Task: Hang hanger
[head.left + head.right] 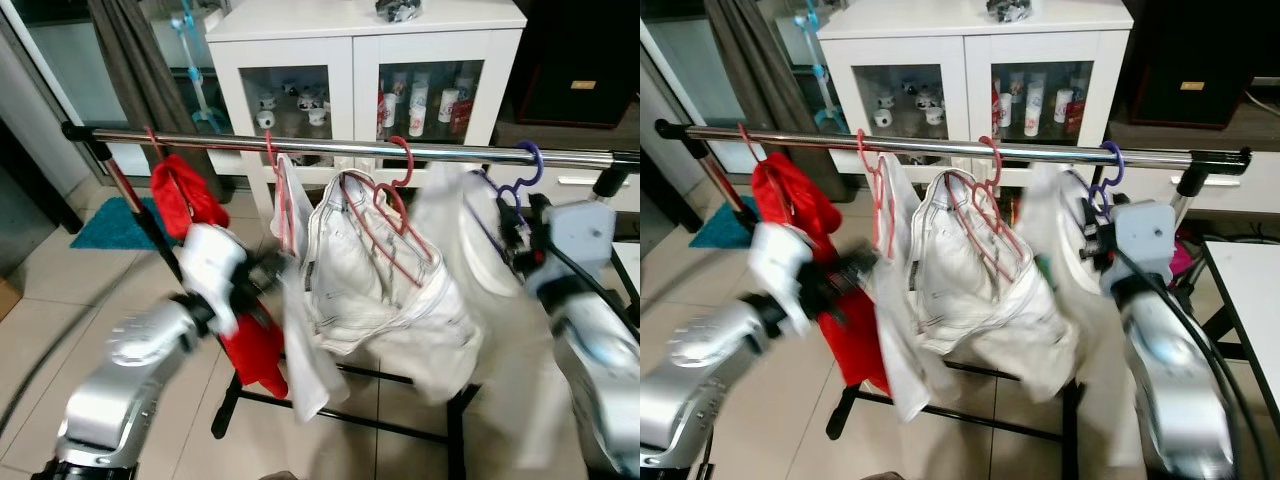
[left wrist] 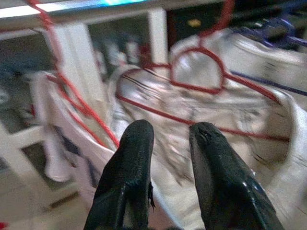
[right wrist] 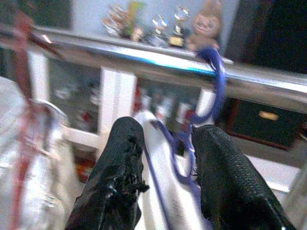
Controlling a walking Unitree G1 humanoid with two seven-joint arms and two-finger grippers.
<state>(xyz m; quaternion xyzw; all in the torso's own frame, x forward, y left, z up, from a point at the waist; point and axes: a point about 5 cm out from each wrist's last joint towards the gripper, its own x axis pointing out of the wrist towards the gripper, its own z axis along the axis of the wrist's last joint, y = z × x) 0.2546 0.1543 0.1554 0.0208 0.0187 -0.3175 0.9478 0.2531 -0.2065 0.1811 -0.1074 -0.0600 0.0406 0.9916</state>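
Right wrist view had my right pincer (image 3: 163,158) parted around the purple hanger (image 3: 213,86) already hooked on the rail (image 3: 144,60); next, I'd withdraw.

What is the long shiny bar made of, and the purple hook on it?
The bar looks like polished metal: it is silvery and mirrors light along its length. The purple hook looks like smooth plastic or coated wire; it is thin, evenly coloured and slightly glossy, though the blur leaves that open.
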